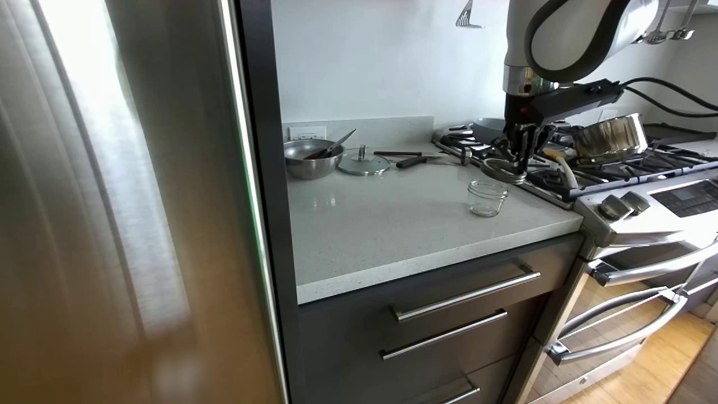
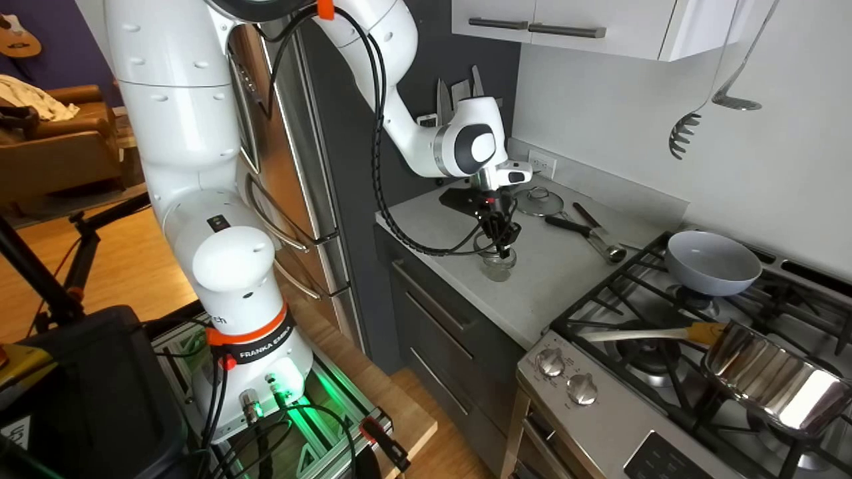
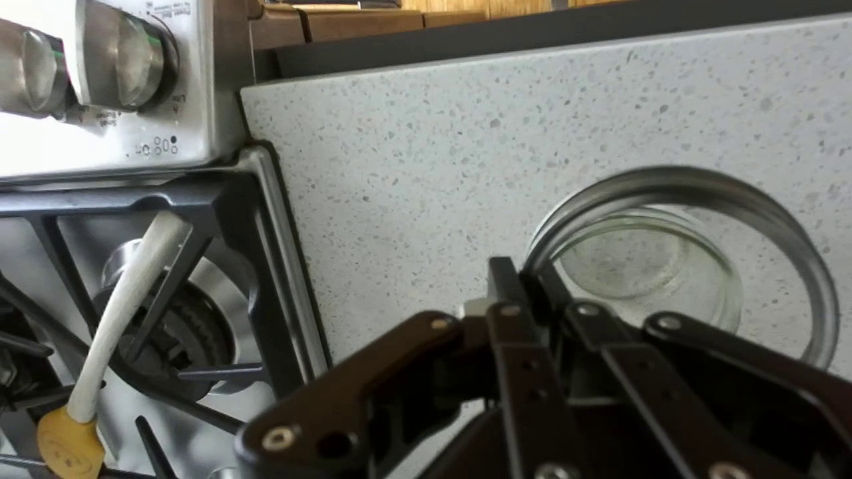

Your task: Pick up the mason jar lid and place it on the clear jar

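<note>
Wrist view: the hand [image 3: 529, 283], nearly closed, pinches the mason jar lid [image 3: 675, 185] above the clear jar [image 3: 639, 263].

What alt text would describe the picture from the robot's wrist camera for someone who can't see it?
A black gripper pinches a ring-shaped mason jar lid by its edge, and a clear jar on the speckled countertop shows partly through the ring. On the left, a pale-handled, yellow-ended utensil lies on the stove.
</note>
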Available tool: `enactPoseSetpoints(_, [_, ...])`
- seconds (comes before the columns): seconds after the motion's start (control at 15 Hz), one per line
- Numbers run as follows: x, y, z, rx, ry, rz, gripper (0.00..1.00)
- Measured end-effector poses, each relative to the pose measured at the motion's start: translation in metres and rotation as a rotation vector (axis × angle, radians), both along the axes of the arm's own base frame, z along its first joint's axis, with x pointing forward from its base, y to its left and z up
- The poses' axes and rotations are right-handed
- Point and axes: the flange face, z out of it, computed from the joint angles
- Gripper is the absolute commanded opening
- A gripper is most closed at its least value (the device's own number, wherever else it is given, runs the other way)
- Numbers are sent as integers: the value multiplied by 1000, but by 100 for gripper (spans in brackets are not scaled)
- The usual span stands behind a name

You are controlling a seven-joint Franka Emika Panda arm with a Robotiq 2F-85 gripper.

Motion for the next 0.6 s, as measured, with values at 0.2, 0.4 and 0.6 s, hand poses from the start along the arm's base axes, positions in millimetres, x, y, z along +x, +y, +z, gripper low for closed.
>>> enactPoseSetpoints(0.2, [4, -2, -2, 0, 0, -4, 2])
enactPoseSetpoints(0.4, [6, -3, -7, 0, 8, -8, 2])
enactPoseSetpoints(0.6, [9, -4, -14, 6, 14, -18, 2])
